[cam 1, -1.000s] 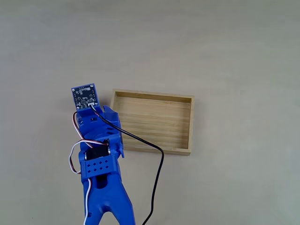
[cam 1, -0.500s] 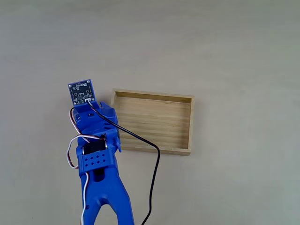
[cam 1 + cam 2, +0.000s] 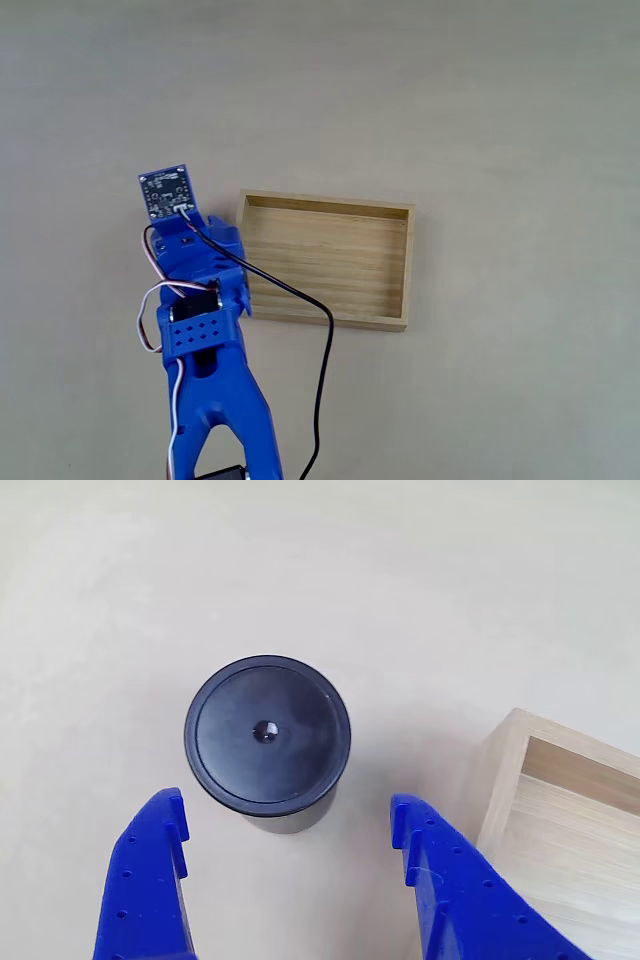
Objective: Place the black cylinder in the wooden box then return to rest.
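Observation:
The black cylinder (image 3: 267, 742) stands upright on the pale table in the other view, its round top with the tiny centre hole facing the camera. My gripper (image 3: 288, 803) is open just short of it; the blue fingers (image 3: 150, 880) flank its near side without touching. The wooden box (image 3: 560, 810) shows a corner at the right, apart from the cylinder. In the fixed view the box (image 3: 330, 265) lies empty, and my blue arm (image 3: 205, 340) reaches up along its left side. There the wrist hides the cylinder and the fingertips.
A small circuit board (image 3: 167, 193) sits at the arm's tip in the fixed view. A black cable (image 3: 322, 380) trails from the wrist down past the box's near left corner. Bare pale table (image 3: 450, 100) surrounds everything.
In the fixed view the arm's tip has shifted left and a little farther up, away from the box's left wall. The box has not moved.

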Available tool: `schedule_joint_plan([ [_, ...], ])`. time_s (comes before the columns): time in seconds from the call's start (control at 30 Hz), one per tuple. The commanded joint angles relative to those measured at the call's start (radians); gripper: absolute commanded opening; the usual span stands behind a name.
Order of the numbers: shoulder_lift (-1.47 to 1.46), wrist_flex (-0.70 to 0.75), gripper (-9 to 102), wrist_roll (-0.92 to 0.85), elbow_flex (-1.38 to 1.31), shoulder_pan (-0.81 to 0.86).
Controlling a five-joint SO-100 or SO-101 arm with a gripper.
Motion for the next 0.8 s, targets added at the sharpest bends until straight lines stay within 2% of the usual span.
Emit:
schedule_joint_plan([
  [0.0,-0.023,-0.038,30,-0.014,-0.124,-0.011],
  [0.77,0.087,-0.067,30,-0.003,-0.225,-0.015],
])
